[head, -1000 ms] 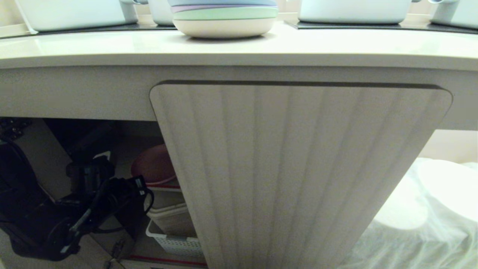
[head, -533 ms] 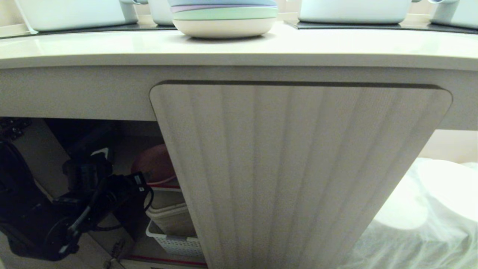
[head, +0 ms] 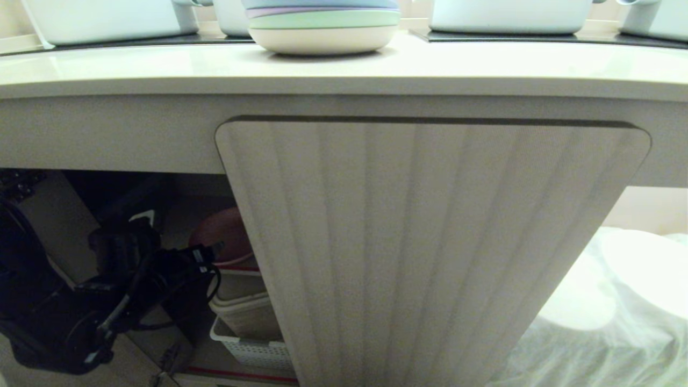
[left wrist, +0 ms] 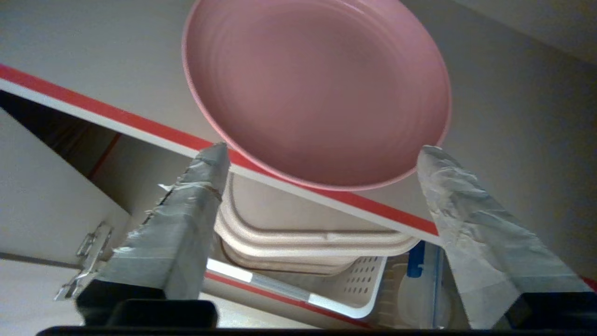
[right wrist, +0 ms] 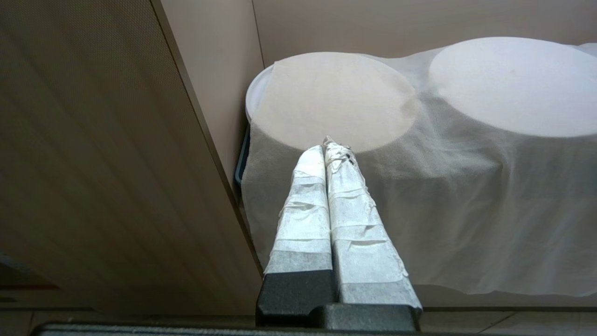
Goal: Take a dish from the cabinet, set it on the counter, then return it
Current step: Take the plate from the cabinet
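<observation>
Inside the low beige cabinet (head: 430,242) with fluted doors, the round pink plastic dish (left wrist: 317,88) lay on the red-edged shelf (left wrist: 116,116), its rim reaching over the edge. The left hand (left wrist: 322,154) stood before it with its taped fingers (left wrist: 186,219) spread apart on both sides of the dish, not clamping it. The right hand (right wrist: 325,147) hung with fingers pressed together, near a white cloth (right wrist: 466,196).

Bright counter (head: 161,64), dim cabinet interior (head: 107,193).
</observation>
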Tool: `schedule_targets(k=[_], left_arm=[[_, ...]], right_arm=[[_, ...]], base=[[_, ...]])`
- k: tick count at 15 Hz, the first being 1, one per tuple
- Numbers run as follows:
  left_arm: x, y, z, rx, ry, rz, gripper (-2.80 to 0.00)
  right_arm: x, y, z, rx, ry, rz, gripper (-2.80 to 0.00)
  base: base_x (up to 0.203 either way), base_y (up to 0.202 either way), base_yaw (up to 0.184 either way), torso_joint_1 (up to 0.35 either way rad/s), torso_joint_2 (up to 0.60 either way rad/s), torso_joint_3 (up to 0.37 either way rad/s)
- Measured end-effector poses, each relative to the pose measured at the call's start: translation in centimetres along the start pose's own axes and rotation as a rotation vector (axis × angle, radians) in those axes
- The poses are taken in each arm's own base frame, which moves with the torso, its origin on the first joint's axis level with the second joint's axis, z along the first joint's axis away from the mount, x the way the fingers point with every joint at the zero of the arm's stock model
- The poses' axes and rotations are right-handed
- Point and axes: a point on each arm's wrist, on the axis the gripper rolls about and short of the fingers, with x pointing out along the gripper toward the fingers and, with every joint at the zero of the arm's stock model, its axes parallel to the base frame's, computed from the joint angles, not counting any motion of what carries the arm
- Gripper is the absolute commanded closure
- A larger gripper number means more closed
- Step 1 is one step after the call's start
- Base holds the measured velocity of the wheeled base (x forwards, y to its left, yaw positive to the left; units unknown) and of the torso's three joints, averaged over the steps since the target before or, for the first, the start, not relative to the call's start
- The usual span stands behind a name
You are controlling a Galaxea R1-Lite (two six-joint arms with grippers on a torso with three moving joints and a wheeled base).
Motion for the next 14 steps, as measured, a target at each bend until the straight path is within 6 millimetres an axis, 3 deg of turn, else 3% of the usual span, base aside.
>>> schedule_targets(k=[10, 14], left_arm=[[-0.2, 0.3, -0.1, 0.023, -0.021, 0.089, -2.80], [0.4, 1.3, -0.1, 0.014, -0.016, 0.124, -2.80]], right_arm=[[0.0, 0.0, 0.0, 0.000, 0.000, 0.000, 0.00], [0.0, 0.0, 0.0, 0.000, 0.000, 0.000, 0.00]], base=[[0.000, 0.000, 0.000, 0.000, 0.00, 0.000], [0.000, 0.000, 0.000, 0.000, 0.00, 0.000]])
